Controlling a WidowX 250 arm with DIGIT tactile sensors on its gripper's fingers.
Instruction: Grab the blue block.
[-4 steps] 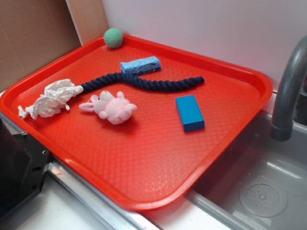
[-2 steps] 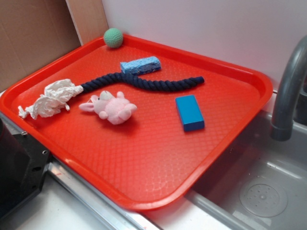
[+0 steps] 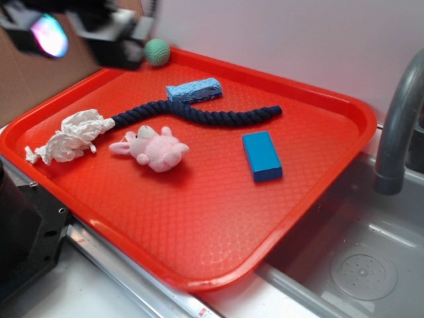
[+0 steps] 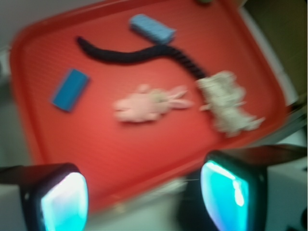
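Fingers [image 4: 65,202] stand wide apart, gripping nothing, their tips cut off by the blurred wrist view's lower edge. Beyond them the tray [image 4: 144,154] carries a bunny [image 4: 147,103], then the block [image 4: 70,89] at left, flat and untouched, and a rope [image 4: 134,53] beyond.

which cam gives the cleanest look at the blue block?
Exterior. The blue block is sharp there, top and side faces visible, lying flat on the red tray, nothing covering it. The wrist view shows it too, but motion-blurred, toward the left edge of the frame.
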